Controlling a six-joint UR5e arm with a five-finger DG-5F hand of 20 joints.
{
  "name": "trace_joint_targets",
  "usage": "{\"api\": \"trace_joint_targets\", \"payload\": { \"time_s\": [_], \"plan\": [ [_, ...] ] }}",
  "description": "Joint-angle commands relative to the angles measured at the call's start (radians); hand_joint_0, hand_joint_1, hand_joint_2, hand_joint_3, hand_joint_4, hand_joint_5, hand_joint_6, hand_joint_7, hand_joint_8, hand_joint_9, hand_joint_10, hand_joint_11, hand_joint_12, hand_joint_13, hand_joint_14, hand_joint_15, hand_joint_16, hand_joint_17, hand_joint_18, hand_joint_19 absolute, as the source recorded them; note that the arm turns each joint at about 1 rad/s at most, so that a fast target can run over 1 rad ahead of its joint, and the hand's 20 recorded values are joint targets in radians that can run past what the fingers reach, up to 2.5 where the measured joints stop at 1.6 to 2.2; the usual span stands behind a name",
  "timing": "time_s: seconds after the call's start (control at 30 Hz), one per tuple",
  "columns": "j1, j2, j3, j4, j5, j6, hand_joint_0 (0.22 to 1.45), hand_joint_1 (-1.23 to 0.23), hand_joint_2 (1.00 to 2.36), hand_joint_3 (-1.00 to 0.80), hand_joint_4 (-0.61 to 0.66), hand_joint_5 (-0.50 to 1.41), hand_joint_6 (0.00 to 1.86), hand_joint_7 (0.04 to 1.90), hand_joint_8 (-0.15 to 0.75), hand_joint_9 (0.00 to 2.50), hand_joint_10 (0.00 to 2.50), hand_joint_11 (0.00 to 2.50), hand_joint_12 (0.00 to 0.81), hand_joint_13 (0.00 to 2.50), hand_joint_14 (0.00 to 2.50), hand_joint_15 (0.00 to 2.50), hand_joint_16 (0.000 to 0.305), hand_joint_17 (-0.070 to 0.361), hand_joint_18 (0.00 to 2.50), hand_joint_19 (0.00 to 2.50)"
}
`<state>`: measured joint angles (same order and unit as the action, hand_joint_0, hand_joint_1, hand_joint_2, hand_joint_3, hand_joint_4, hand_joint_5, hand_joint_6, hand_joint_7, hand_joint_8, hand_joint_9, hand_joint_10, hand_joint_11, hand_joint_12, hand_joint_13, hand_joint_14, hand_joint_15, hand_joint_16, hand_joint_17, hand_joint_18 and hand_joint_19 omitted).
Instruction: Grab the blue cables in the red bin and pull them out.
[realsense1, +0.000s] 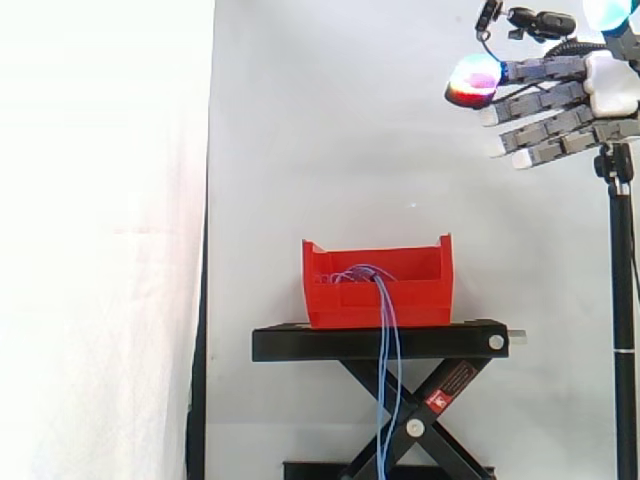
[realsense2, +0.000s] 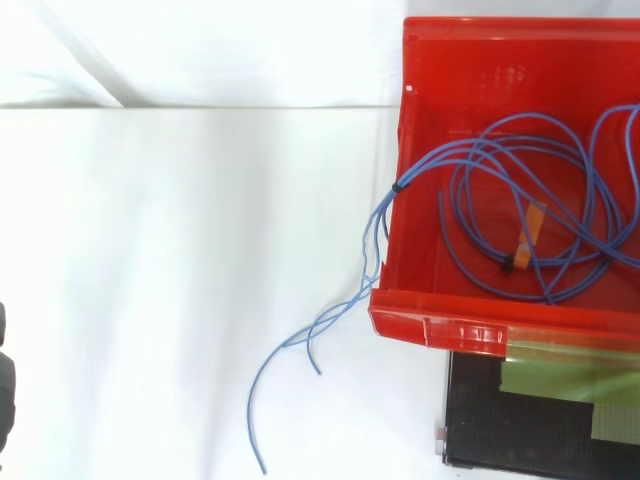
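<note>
1. blue cables (realsense2: 420, 168) lie coiled in the red bin (realsense1: 420, 300), which stands on the black stand (realsense1: 300, 345).
2. hand (realsense1: 575, 95) is high and well apart from the bin, with fingers straight and spread, holding nothing.
3. from the hand, the cables are below and toward the side view's left. their loose ends hang down over the bin wall, so i judge the reach goes down and across.
</note>
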<state>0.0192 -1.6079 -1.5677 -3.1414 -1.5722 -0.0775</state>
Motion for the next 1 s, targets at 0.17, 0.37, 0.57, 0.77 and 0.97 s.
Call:
{"api": "trace_joint_targets", "payload": {
  "time_s": [0.17, 0.37, 0.57, 0.77, 0.97],
  "plan": [
    [0.005, -0.001, 0.0, 0.004, 0.014, -0.049, 0.78, -0.76, 1.0, -1.0, 0.16, 0.39, 0.01, 0.17, 0.245, 0.47, 0.01, 0.26, 0.344, 0.31, 0.01, 0.29, 0.049, 0.111, 0.08, 0.38],
    [0.025, -0.001, 0.0, 0.047, 0.051, -0.193, 0.79, -0.75, 1.0, -1.0, 0.15, 0.4, 0.01, 0.17, 0.241, 0.47, 0.01, 0.28, 0.336, 0.32, 0.01, 0.29, 0.047, 0.106, 0.13, 0.42],
    [0.036, -0.012, 0.0, 0.05, 0.055, -0.204, 0.79, -0.75, 1.0, -1.0, 0.15, 0.4, 0.01, 0.17, 0.241, 0.47, 0.01, 0.27, 0.339, 0.31, 0.01, 0.29, 0.047, 0.105, 0.14, 0.43],
    [0.048, -0.05, 0.0, 0.115, 0.051, -0.201, 0.79, -0.75, 1.0, -1.0, 0.15, 0.4, 0.01, 0.17, 0.241, 0.48, 0.01, 0.26, 0.339, 0.31, 0.01, 0.29, 0.047, 0.105, 0.14, 0.43],
    [0.068, -0.06, 0.0, 0.135, 0.055, -0.236, 0.79, -0.76, 1.0, -1.0, 0.15, 0.4, 0.01, 0.17, 0.239, 0.48, 0.01, 0.27, 0.34, 0.32, 0.01, 0.29, 0.047, 0.105, 0.15, 0.44]
  ]
}}
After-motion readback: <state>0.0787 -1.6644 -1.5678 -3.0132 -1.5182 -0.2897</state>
